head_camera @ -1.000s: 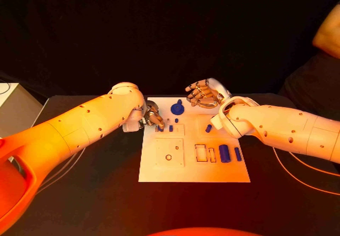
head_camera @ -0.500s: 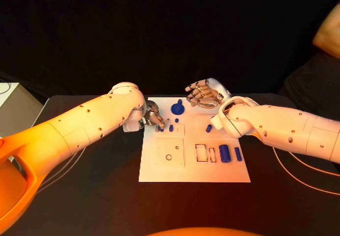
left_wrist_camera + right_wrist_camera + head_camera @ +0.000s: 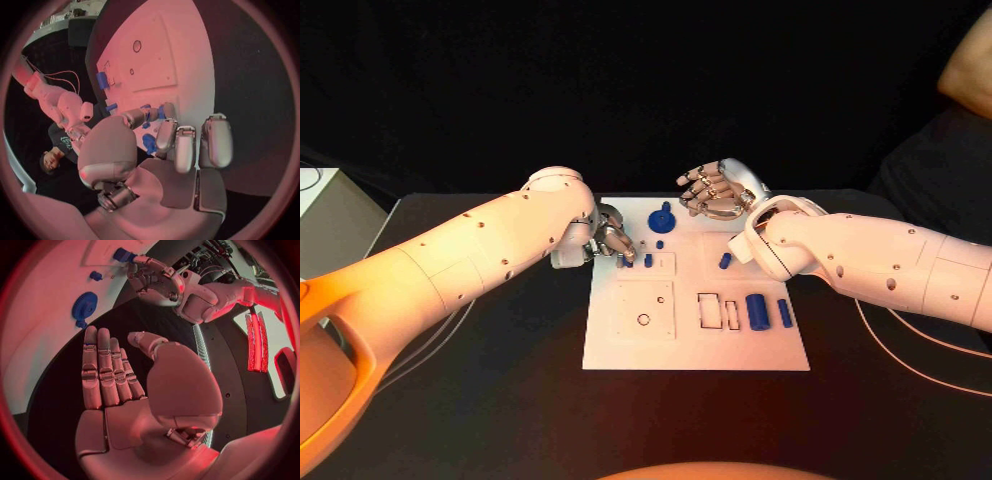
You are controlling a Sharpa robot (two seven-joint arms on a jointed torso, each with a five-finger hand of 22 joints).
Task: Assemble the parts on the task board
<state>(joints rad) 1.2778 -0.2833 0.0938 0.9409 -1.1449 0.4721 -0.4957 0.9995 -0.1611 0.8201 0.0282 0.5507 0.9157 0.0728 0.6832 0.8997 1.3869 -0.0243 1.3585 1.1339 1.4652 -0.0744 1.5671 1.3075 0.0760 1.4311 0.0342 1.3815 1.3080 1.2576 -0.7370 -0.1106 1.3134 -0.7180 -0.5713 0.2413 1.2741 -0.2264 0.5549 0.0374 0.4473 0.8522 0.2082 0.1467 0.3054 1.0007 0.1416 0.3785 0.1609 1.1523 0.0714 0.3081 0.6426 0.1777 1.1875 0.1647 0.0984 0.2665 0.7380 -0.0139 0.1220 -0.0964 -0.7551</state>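
Note:
The white task board lies mid-table. My left hand is at its far left corner with curled fingers, pinching a small blue peg above the board; the peg shows at the fingertips in the right wrist view. A second small peg stands beside it. My right hand hovers over the board's far edge, its fingers straight and holding nothing. A round blue part lies between the hands. Blue bars and a short piece lie on the board's right side.
Rectangular slots and a round hole are cut in the board's middle. A pale box stands at the table's left edge. Thin cables run along the right. A person's arm is at the far right.
My left hand's fingers have stayed still at the board's far left corner. The right hand and the loose parts have stayed put.

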